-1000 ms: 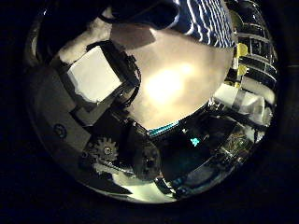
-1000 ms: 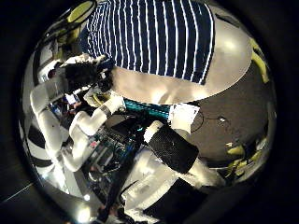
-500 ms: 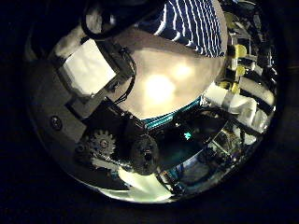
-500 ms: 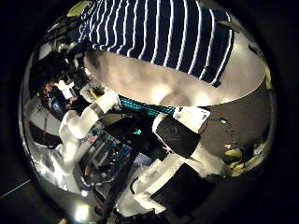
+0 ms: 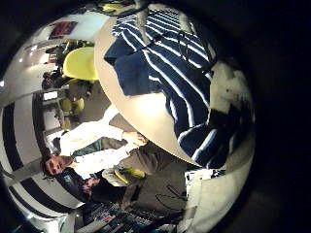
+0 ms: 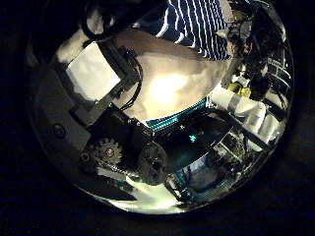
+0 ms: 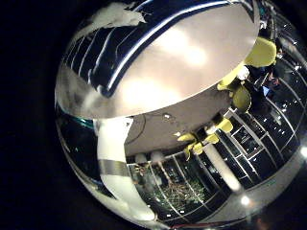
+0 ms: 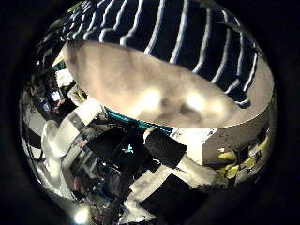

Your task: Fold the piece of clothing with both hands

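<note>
A striped piece of clothing (image 5: 170,73), dark with light stripes, lies rumpled on a round pale table (image 5: 136,121). It fills much of the right thumb side palm view (image 8: 169,37), so the right hand (image 8: 178,150) hovers close over its edge, fingers relaxed, nothing between them. The right little finger side view shows the striped cloth (image 7: 110,53) beside bare tabletop (image 7: 187,67). The left hand (image 6: 103,84) hangs right at the clothing (image 6: 192,20). Its fingers hold nothing.
The table's curved edge (image 8: 159,117) runs just under the right palm. Chairs (image 7: 259,53) stand around the table on the floor, and more chairs (image 5: 83,63) stand beyond its far side. Desks with equipment (image 6: 212,147) lie past the table edge.
The clothing has grown larger in the right thumb side view: the right hand has come closer to it. The left view has shifted slightly, showing more of the cloth.
</note>
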